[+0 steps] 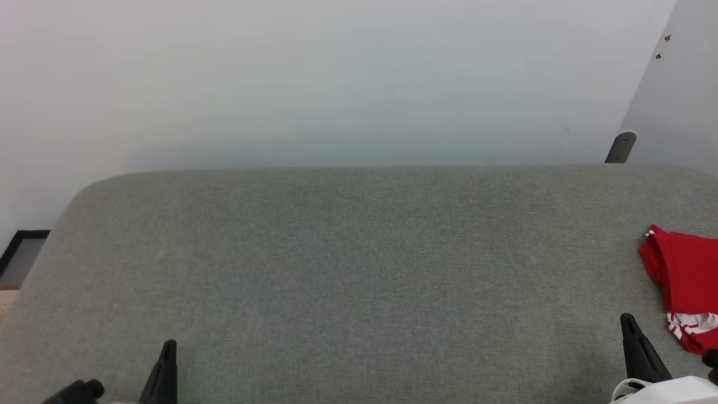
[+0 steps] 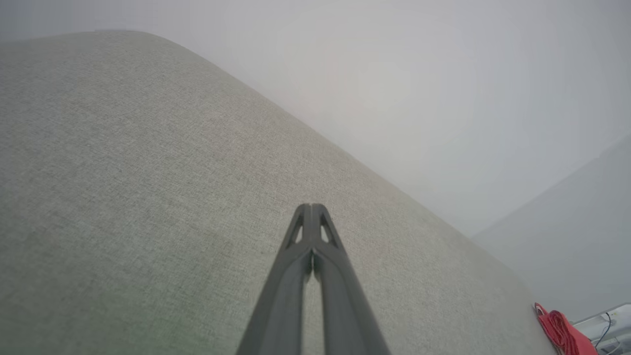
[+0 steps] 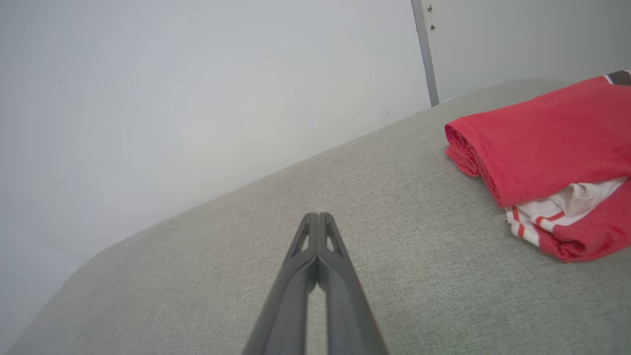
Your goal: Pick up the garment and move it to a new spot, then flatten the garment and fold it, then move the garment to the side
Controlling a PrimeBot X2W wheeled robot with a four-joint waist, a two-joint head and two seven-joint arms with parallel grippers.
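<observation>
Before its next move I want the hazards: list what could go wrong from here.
1. Both the left tool and the right tool are shut; reaching in like that would likely shove the garment rather than grip it.
2. White striped cloth pokes from the red fold; pinching one layer may pull the bundle apart.
3. The garment lies at the head view's right edge, partly cut off, so aiming there may be poor.
</observation>
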